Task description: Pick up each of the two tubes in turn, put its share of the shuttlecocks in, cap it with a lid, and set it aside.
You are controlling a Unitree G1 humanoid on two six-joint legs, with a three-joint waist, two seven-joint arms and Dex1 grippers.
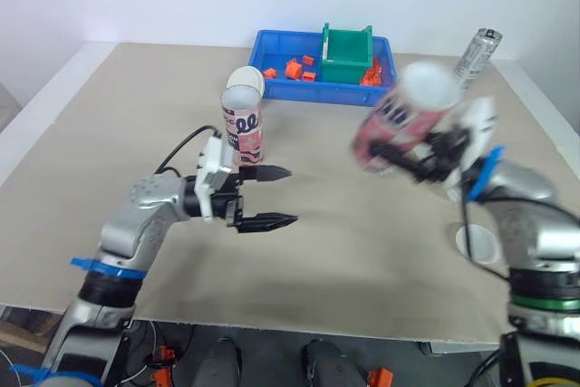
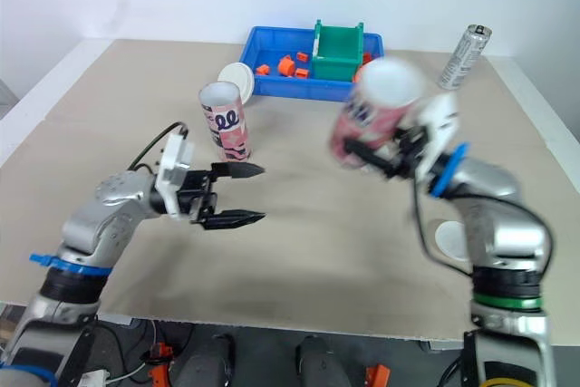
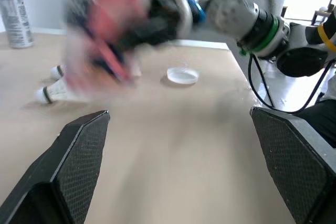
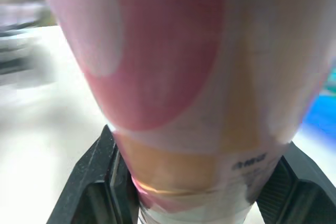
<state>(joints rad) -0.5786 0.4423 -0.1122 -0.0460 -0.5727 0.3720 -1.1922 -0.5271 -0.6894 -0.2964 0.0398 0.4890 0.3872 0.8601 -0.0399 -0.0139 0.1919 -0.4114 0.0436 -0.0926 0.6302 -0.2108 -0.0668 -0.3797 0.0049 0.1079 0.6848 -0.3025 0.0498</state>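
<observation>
A pink patterned tube (image 1: 242,124) stands upright and open-topped on the table, with a white lid (image 1: 246,80) just behind it. My left gripper (image 1: 290,195) is open and hovers just in front of this tube, holding nothing. My right gripper (image 1: 410,159) is shut on a second pink tube (image 1: 399,115), lifted and tilted above the table's right side; this tube (image 4: 173,77) sits between that gripper's fingers in the right wrist view. Two white shuttlecocks (image 3: 55,93) lie on the table beneath the lifted tube. Another white lid (image 1: 478,243) lies flat near my right arm.
A blue bin (image 1: 281,88) with orange parts and a green box (image 1: 345,53) stands at the table's far edge. A silver can (image 1: 478,56) stands at the far right.
</observation>
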